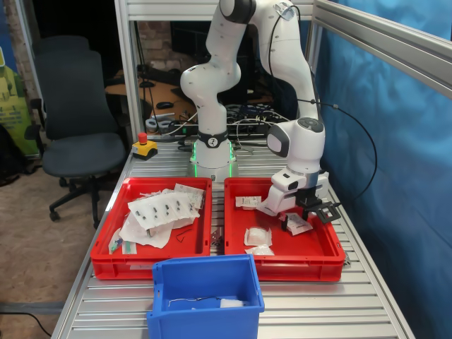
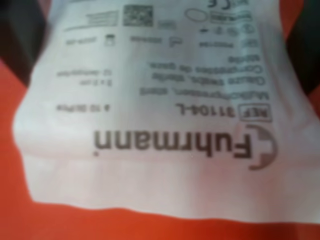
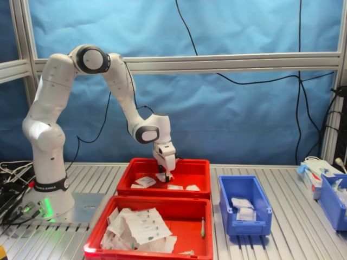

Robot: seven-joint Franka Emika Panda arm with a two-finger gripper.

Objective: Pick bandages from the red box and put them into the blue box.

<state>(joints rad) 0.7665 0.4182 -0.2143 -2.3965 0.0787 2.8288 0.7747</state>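
The red box [image 1: 282, 266] [image 3: 165, 193] lies on the first exterior view's right. Several bandages [image 1: 258, 236] [image 3: 145, 181] lie apart on its floor. My gripper [image 1: 302, 216] [image 3: 167, 175] is lowered into this box over one bandage [image 1: 296, 224]. In the wrist view that white printed bandage [image 2: 160, 125] fills the picture over red floor, with a dark finger [image 2: 17, 45] on each side of its far end. The fingers are open, not closed on it. The blue box [image 1: 201, 265] [image 3: 223, 195] holds a few white packets [image 3: 241, 208].
A second red tray [image 1: 152, 267] [image 3: 152, 252] with large white sheets and dotted strips lies beside the red box. The arm's base [image 1: 212, 152] and a red stop button [image 1: 143, 145] stand behind the trays. More blue bins [image 3: 333, 200] sit far on the second exterior view's right.
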